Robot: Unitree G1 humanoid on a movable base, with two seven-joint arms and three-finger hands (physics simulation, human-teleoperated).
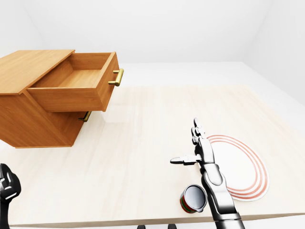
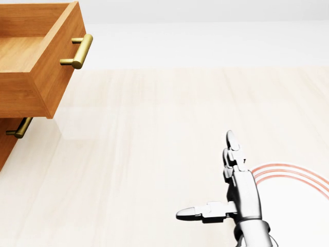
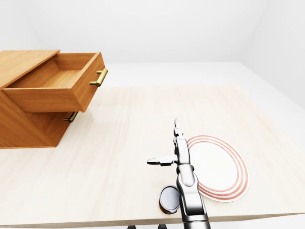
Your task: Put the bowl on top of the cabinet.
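Observation:
The plate (image 1: 238, 167), a shallow white dish with red rings, lies on the pale table at the lower right of the left-eye view. My right hand (image 1: 188, 145) hovers just left of its rim, open, fingers stretched upward and thumb pointing left, holding nothing. The wooden cabinet (image 1: 28, 69) stands at the left, its flat top bare and its upper drawer (image 1: 76, 90) pulled out. My left hand (image 1: 7, 186) shows as a dark shape at the bottom left corner, low beside the table edge, with its fingers unclear.
The small dark, shiny bowl stands by the table's near edge, right beside my right forearm. The lower drawer's brass handle (image 1: 86, 116) sits under the open drawer. The table (image 1: 143, 124) spreads between cabinet and plate.

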